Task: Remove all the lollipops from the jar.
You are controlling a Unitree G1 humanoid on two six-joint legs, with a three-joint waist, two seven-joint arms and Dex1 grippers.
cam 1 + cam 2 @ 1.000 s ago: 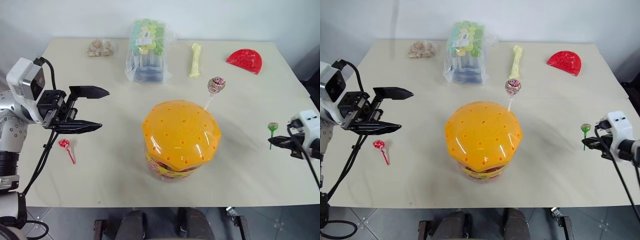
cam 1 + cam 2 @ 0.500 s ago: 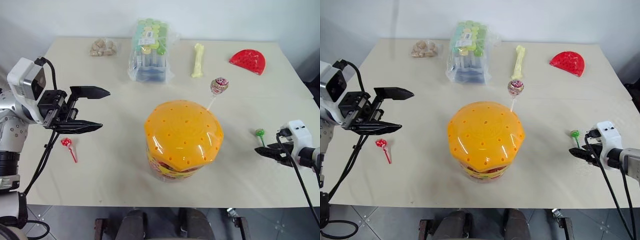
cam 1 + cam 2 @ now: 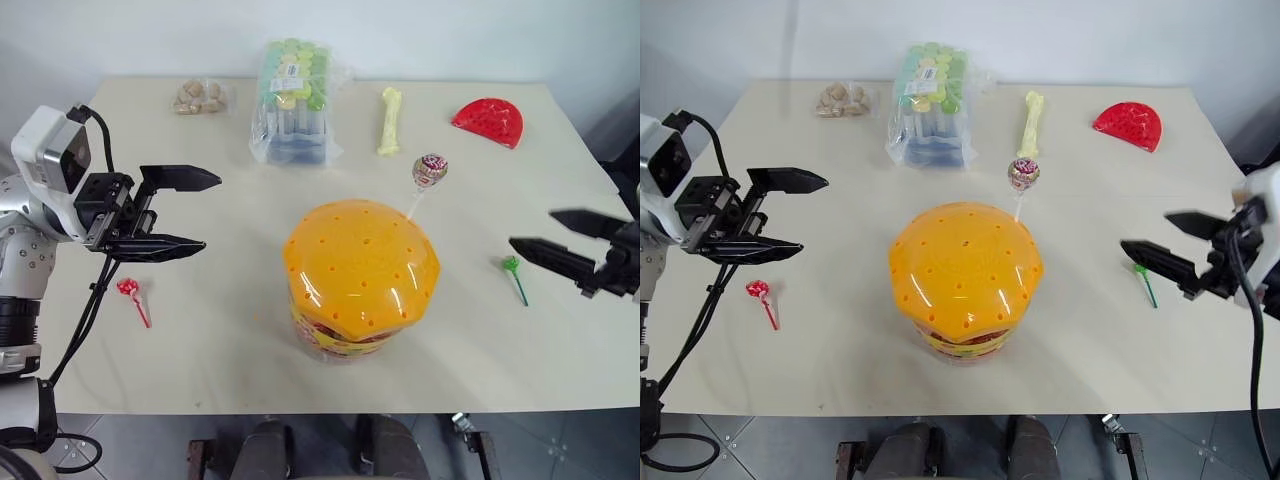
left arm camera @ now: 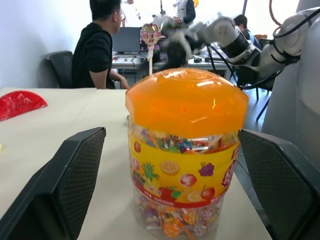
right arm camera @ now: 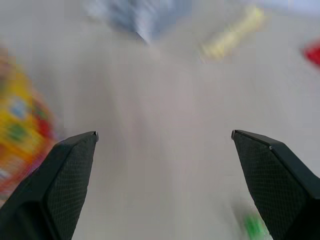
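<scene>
Jar [image 3: 361,277] stands mid-table [image 3: 200,340]; person [image 4: 102,47] seated beyond.

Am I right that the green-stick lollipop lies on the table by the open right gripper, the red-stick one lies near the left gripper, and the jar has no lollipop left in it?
Not quite: one lollipop on a white stick still stands in the jar, as the left eye view shows. The rest holds: the green-stick lollipop lies on the table by the open right gripper, and the red-stick lollipop lies near the left gripper.

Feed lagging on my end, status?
Left gripper and right gripper: jaws open, empty. Red-stick lollipop and green-stick lollipop on table; white-stick lollipop standing in jar. Nothing obstructing.
</scene>
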